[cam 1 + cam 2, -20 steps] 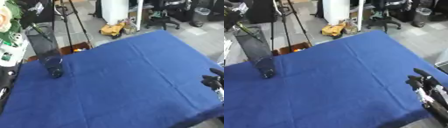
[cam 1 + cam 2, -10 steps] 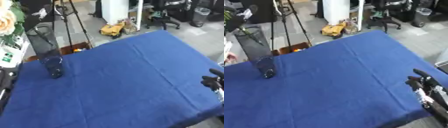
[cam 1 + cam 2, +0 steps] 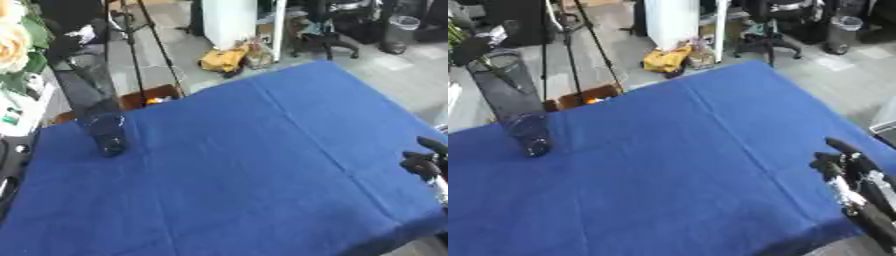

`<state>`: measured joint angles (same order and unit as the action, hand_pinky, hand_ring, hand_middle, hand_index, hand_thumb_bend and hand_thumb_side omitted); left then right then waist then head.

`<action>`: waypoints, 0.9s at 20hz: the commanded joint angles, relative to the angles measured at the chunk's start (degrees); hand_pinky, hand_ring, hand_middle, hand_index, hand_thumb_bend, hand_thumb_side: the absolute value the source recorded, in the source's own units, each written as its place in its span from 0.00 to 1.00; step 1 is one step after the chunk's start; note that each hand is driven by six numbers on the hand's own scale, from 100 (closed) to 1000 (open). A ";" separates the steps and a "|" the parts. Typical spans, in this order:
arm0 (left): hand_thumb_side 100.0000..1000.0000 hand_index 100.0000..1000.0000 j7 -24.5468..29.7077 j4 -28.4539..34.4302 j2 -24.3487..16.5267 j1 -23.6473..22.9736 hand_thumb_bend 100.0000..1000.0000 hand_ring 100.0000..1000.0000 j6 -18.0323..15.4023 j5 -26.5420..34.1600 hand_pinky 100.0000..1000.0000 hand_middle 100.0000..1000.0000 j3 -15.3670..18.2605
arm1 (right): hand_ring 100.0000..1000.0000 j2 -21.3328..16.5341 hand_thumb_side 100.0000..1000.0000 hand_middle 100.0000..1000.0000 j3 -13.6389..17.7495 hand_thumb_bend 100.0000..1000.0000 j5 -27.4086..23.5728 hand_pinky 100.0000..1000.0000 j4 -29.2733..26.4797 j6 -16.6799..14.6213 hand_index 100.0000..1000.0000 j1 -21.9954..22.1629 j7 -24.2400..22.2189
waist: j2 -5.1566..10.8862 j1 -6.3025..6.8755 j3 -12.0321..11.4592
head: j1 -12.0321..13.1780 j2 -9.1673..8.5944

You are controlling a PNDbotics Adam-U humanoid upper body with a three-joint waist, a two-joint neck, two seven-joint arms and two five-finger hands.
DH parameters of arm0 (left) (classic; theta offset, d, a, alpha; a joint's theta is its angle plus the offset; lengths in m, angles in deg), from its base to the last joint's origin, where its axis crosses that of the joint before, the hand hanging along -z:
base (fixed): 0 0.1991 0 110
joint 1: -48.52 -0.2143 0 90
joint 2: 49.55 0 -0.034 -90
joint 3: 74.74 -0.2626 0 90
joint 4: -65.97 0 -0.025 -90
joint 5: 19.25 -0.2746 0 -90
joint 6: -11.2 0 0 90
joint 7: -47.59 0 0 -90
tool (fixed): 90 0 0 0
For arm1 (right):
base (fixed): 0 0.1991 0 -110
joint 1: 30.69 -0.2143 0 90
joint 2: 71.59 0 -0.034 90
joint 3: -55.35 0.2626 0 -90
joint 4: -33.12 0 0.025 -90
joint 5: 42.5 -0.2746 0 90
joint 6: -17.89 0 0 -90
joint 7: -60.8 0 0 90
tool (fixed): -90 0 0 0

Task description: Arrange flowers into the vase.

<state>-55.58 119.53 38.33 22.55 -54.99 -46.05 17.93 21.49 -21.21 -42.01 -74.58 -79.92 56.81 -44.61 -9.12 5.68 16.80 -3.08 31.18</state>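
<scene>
Left eye view. Worktop (image 3: 262, 165) is covered by a blue cloth with fold creases running across it. The vase (image 3: 92, 107), tall, clear and dark-tinted, stands on the cloth at the far left, leaning with its mouth tipped toward the upper left. A cream-coloured flower (image 3: 12, 47) with green leaves shows at the far left edge, just left of the vase's upper part and above the worktop level; its stem is not visible, so I cannot tell what carries it. Something dark (image 3: 63, 42) sits right at the vase mouth; it is my left hand. My right hand (image 3: 422, 162) shows at the right edge, near side, over the cloth's edge, well apart from the vase. Dark fingers (image 3: 430, 144) and a bit of the silver part show here; the fingers look open, with nothing in them.

Right eye view. More of my right hand (image 3: 840, 167) is visible, with black fingers and a silver forearm section running toward the lower right corner. Fingers are spread open and hold nothing. The vase (image 3: 516, 107) sits at the far left on the cloth, its rim visible as an open oval, tilted the same way. Green leaves (image 3: 455, 36) touch the picture's left edge beside the rim. The dark shape next to the rim appears again.

My left hand: it is the dark shape at the vase mouth in both views. Beyond the worktop there is a grey floor with a yellow bundle (image 3: 667, 57).
</scene>
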 commanded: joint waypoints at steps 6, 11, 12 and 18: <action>0.51 0.76 -0.28 0.22 -2.85 1.29 1.00 0.66 2.58 -7.64 0.70 0.58 0.10 | 0.89 -0.86 0.53 0.60 0.66 0.00 0.07 0.84 -0.32 0.08 0.95 -0.33 -0.26 | 1.40 -0.07 -0.37 | -0.35 0.27; 0.53 0.77 3.98 -1.51 -2.93 1.33 1.00 0.68 2.80 -12.06 0.73 0.60 0.30 | 0.89 -0.86 0.53 0.60 0.69 0.00 0.08 0.84 -0.28 0.15 0.95 -0.36 -0.26 | 1.51 0.04 -0.40 | -0.51 0.19; 0.53 0.77 4.90 -2.09 -3.00 1.29 1.00 0.68 2.88 -12.84 0.73 0.60 0.31 | 0.89 -0.84 0.53 0.60 0.71 0.00 0.09 0.84 -0.27 0.17 0.95 -0.37 -0.25 | 1.53 0.08 -0.36 | -0.54 0.18; 0.55 0.78 10.39 -4.16 -3.29 1.42 1.00 0.69 3.16 -16.66 0.75 0.61 1.10 | 0.89 -0.75 0.53 0.60 0.84 0.00 0.17 0.84 -0.26 0.24 0.95 -0.34 -0.17 | 1.49 0.13 -0.26 | -0.68 0.20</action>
<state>-46.26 114.99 37.24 22.55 -51.85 -61.73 18.38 21.49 -20.87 -42.01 -74.25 -79.68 56.81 -44.79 -9.10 5.68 16.54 -3.64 31.27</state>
